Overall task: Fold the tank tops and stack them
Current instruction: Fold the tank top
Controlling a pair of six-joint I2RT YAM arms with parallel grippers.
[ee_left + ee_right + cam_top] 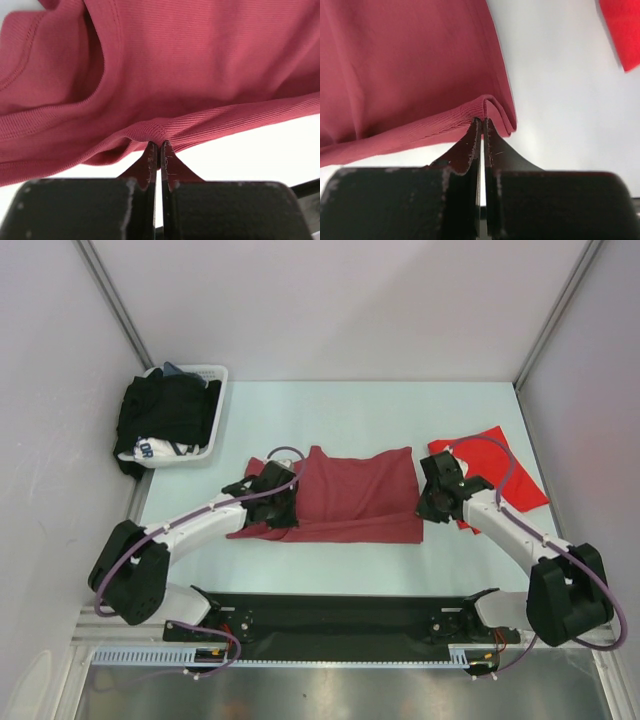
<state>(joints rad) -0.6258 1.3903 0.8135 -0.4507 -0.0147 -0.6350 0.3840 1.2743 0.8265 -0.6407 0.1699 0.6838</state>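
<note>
The dusty maroon tank top [350, 495] lies spread across the middle of the table, straps toward the left. My left gripper [266, 508] is at its left end. In the left wrist view that gripper [157, 143] is shut on a puckered fold of the maroon top's ribbed edge [200, 125]. My right gripper [432, 500] is at the top's right end. Seen from the right wrist, the gripper [481, 120] is shut on a lifted fold of the hem [470, 112]. The bright red tank top [510, 472] lies flat behind the right arm, and its edge [622, 30] shows in the right wrist view.
A white basket [218, 380] stands at the back left corner, holding black garments [165, 410] and a white cloth with dark lettering [150, 449]. Grey walls close in both sides. Pale table surface [350, 415] shows behind the tops.
</note>
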